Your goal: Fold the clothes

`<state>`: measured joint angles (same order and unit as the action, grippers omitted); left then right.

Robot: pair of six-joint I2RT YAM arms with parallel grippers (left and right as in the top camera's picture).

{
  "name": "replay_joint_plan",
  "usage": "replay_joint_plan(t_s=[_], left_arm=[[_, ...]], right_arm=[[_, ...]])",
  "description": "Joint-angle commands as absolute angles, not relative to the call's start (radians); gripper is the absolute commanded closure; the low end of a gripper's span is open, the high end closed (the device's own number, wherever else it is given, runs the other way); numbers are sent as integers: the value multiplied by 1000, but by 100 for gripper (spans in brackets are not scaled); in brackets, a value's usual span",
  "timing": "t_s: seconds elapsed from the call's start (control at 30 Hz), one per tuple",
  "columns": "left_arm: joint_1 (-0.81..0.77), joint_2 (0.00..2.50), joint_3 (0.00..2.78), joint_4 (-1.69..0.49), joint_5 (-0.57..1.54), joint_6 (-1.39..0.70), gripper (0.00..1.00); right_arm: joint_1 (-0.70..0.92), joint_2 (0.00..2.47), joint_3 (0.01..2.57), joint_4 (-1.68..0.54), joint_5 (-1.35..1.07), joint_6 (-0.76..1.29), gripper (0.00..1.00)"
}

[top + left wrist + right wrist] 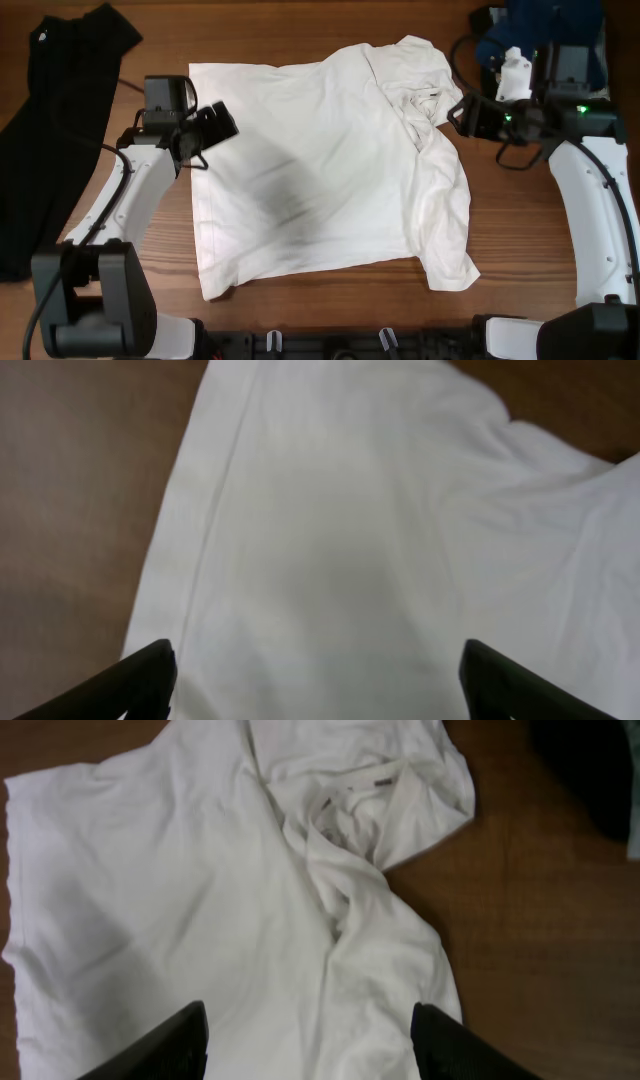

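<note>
The clothes, one white T-shirt (320, 170), lie spread across the middle of the wooden table. Its collar area (420, 95) is bunched and creased at the upper right, and a rumpled side runs down the right edge. My left gripper (215, 125) hovers at the shirt's left edge, open, with only flat fabric (380, 540) showing between its fingers (150, 675). My right gripper (462, 112) is at the shirt's upper right beside the collar, also open. In the right wrist view, the shirt (200, 890) and crumpled collar (350, 810) lie ahead of the spread fingers (170, 1045).
A long black garment (50, 130) lies along the table's left side. Folded navy-blue fabric (540, 30) sits at the back right, just behind the right arm. Bare wood (530, 250) shows right of the shirt and along its front edge.
</note>
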<state>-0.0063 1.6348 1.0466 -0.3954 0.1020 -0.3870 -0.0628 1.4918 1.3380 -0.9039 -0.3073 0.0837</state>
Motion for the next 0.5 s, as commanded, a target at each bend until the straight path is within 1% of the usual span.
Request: replay_joint_plan(t_s=[0.0,0.1,0.27,0.33,0.4,0.47], left_arm=[[15,1737,1085,-256,17,-292,14],[40,1865,1236,-274,20,-287,14],[43,2101,1687,-468,28,-155,14],[43,2178,1819,-514,7,-131,14],[44,2238,1893,-524,-4,-111,16],[46,2268,1899,-507,-14,-111,18]], right_arm=[[-25,1489,1356,-840,-323,58,34],[-14,1489,1356,-823,-323,52,34],[-14,1489,1356,-831,-323,52,34],[-14,1489,1356,-832,-322,52,34],[-14,1489,1356,-831,-322,52,34],[-14,1489,1356,-831,-322,52,34]])
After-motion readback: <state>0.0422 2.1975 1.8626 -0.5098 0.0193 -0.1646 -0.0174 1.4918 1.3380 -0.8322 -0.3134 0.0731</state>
